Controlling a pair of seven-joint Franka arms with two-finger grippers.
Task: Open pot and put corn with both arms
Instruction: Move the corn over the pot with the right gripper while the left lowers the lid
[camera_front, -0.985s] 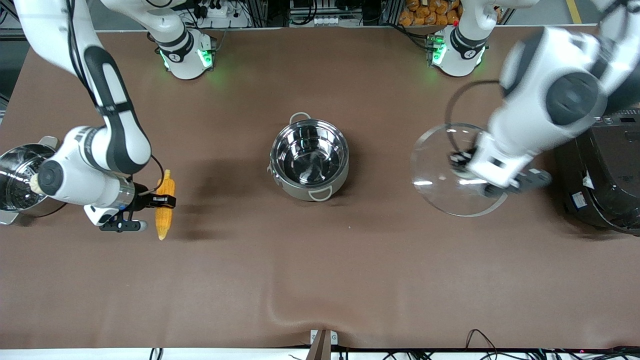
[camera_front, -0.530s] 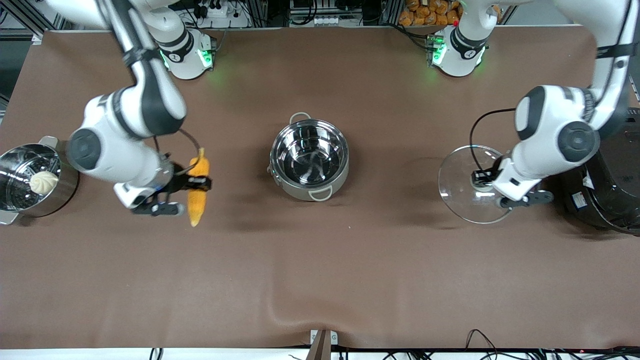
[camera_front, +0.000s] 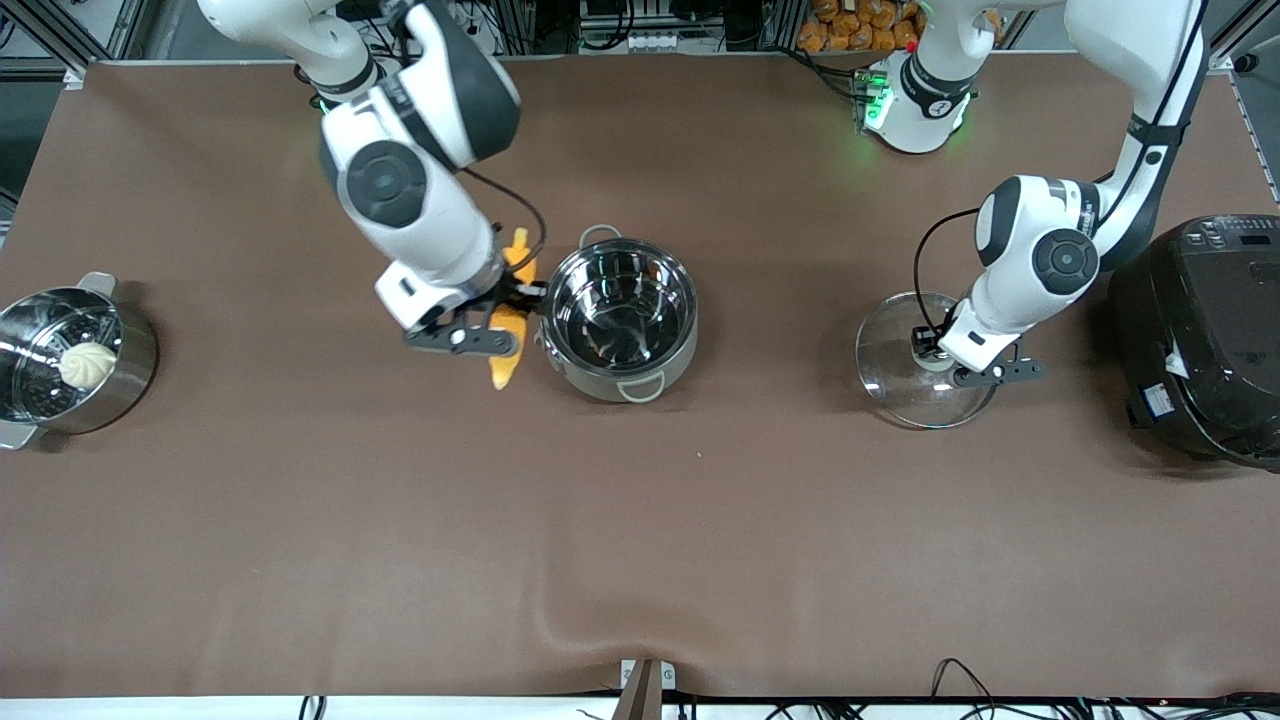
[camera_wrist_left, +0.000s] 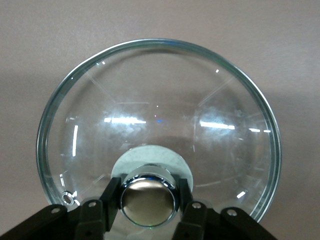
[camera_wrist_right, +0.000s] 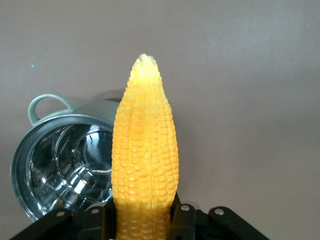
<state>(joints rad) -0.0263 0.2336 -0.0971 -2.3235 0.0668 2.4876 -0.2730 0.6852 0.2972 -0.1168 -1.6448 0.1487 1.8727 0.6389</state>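
At the left edge of the front view, a steamer pot is sitting on the table with a white bun inside it. In the upper left of centre, the right arm is reaching down from the top edge, and the right gripper is clamping the corn, carrying it in the air just beside the rim of the pot, on the side toward the right arm's end of the table. In the right wrist view the corn is standing between the black fingers, its tapered tip pointing away from the camera, with the pot showing partly under it.

The pot is standing open and empty at the centre of the front view.

Right of centre, the left arm is bending down over the glass lid, and the left gripper is holding the lid's knob. Whether the lid is touching the table cannot be told. At the right edge a black cooker is standing near the lid.
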